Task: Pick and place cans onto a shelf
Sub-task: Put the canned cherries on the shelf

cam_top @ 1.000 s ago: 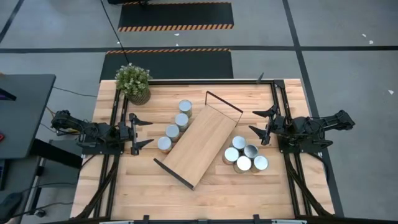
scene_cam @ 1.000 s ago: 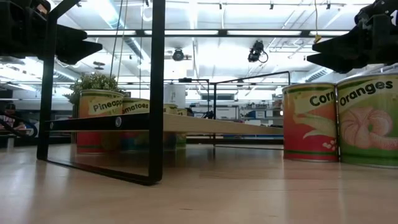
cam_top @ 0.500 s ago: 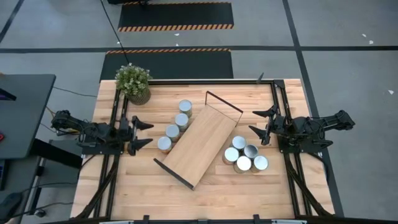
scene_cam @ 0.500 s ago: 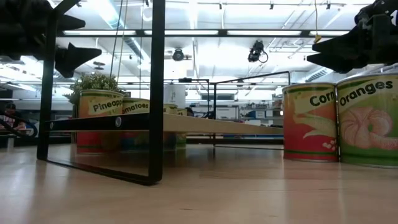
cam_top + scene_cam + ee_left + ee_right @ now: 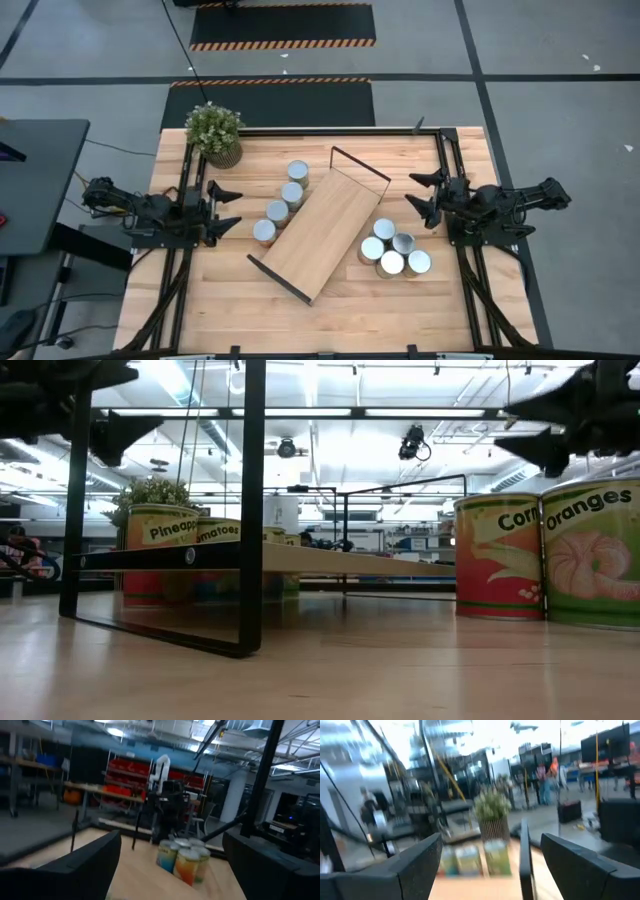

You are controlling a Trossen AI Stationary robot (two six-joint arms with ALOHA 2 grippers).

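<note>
The shelf (image 5: 325, 232), a light-wood board with black wire frames at both short ends, lies slantwise on the middle of the table. Several cans (image 5: 280, 203) stand in a slanting row along its left side. Several more cans (image 5: 393, 248) stand in a cluster at its right side, two of them close in the low view (image 5: 545, 555). My left gripper (image 5: 226, 208) is open and empty, above the table left of the row. My right gripper (image 5: 418, 193) is open and empty, above the table right of the cluster and a little farther back. Each wrist view shows cans ahead (image 5: 182, 859) (image 5: 470, 860).
A potted green plant (image 5: 214, 132) stands at the table's far left corner, behind the row of cans. Black rails (image 5: 186, 180) run along both side edges of the table. Bare tabletop (image 5: 340, 320) lies in front of the shelf.
My left gripper has risen a little above the table. My right gripper has turned about its wrist, so that both its fingers now show one above the other in the low view, and has gone slightly toward the far edge. Cans and shelf have stayed in place.
</note>
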